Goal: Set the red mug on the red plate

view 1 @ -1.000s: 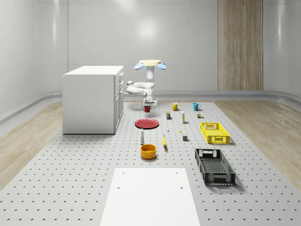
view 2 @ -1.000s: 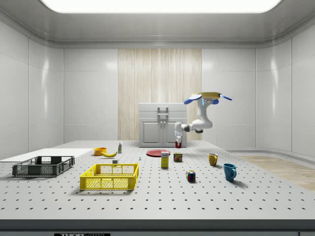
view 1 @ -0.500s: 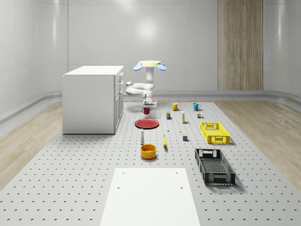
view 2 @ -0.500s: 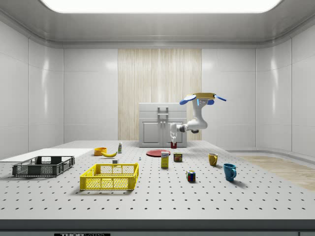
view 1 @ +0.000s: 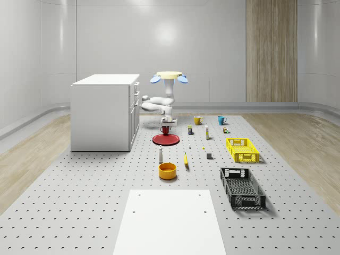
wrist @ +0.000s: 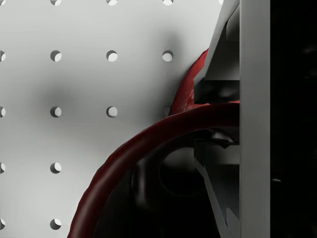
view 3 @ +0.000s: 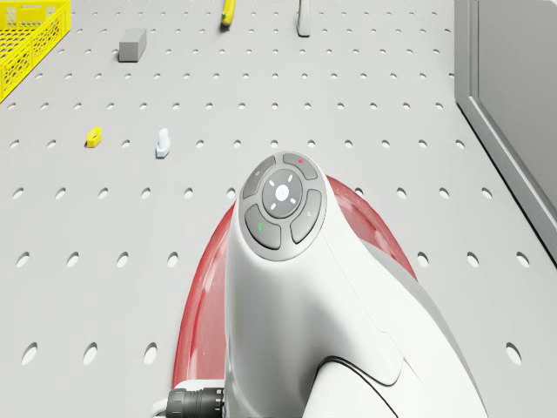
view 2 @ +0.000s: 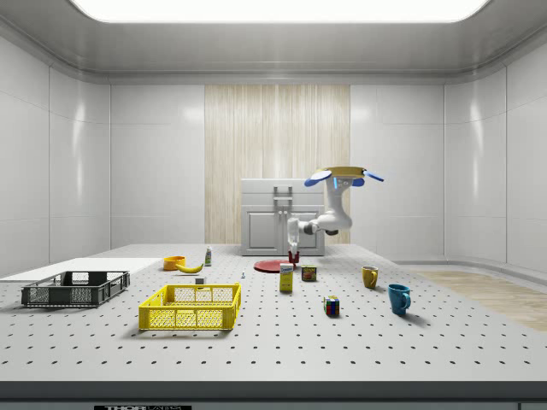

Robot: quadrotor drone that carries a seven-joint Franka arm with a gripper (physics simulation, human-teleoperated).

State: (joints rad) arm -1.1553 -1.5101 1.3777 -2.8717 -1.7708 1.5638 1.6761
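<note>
We see an evenly bright room lit by a broad ceiling panel point(view 2: 273, 8), with soft glare on the back wall point(view 1: 167, 34). Small soft shadows sit under the black crate point(view 1: 243, 187). The wrist view is dim, with diffuse shadow across the perforated floor point(wrist: 74, 99).

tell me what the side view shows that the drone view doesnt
Side view alone: the hovering drone near the white cabinet, and its pincer holding the red mug just above the red plate; also the blue mug and black crate.

Drone view alone: the arm's button cap seen from above, hiding the mug, plus a small grey block.

Both: the red plate, the perforated table and the yellow crate.
</note>
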